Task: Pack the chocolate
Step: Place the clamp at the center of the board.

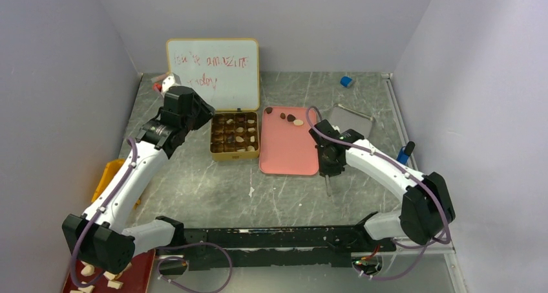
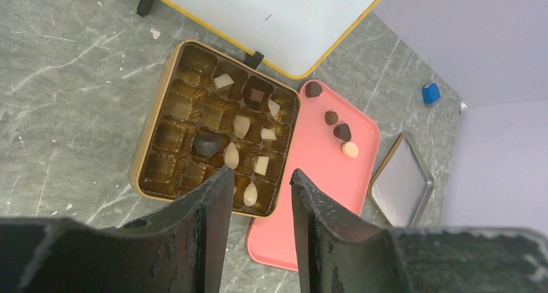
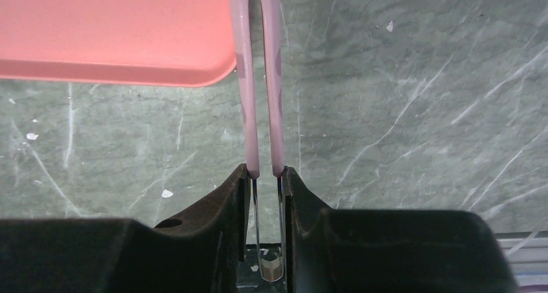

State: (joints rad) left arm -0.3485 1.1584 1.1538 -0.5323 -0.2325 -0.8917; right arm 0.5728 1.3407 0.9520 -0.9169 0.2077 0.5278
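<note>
While my right gripper (image 3: 265, 176) clenches pink-tipped metal tweezers (image 3: 244, 79) at the pink plastic tray's (image 1: 284, 154) near corner, four small dark and tan chocolates (image 1: 291, 118) lie at its far end. I judge the rounded pieces may squirt from the narrow tips and roll off the tray. My left gripper (image 2: 260, 173) hangs released and empty, left of the tray.

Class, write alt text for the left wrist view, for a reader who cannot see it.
The open, empty left gripper looks down on a gold compartment box, partly filled with dark and pale chocolates. A pink tray beside it holds four more pieces; a whiteboard stands behind.
</note>
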